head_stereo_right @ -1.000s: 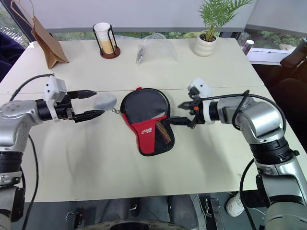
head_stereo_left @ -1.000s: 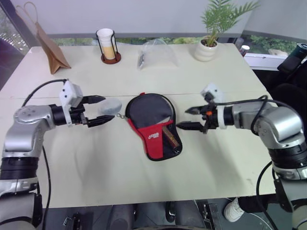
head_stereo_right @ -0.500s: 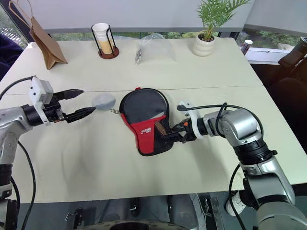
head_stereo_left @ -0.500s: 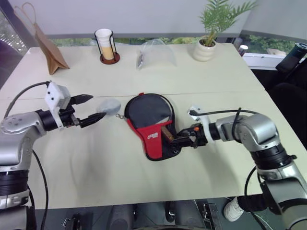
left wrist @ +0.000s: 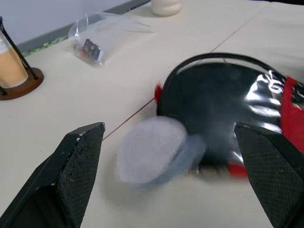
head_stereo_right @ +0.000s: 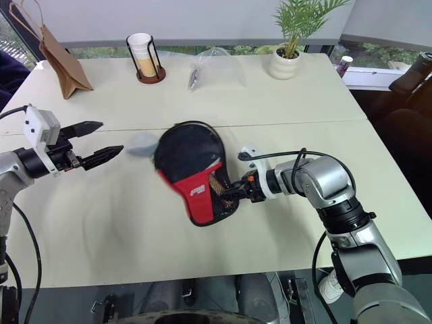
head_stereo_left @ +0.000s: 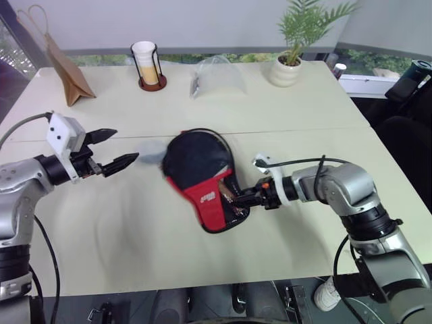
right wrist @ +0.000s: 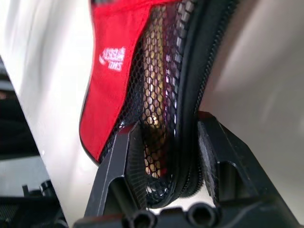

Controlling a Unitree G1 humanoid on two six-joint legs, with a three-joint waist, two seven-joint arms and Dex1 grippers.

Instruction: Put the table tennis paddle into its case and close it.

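Now, case (head_stereo_right: pixel 185 158) apparently holding the paddle, right pincer (right wrist: pixel 164 156) clamped on its edge, left pincer (head_stereo_left: pixel 111 150) wide.

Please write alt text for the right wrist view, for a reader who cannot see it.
The right gripper has its two black fingers on either side of the zipped edge of the case. The case's red panel bears a white logo, beside a black mesh pocket.
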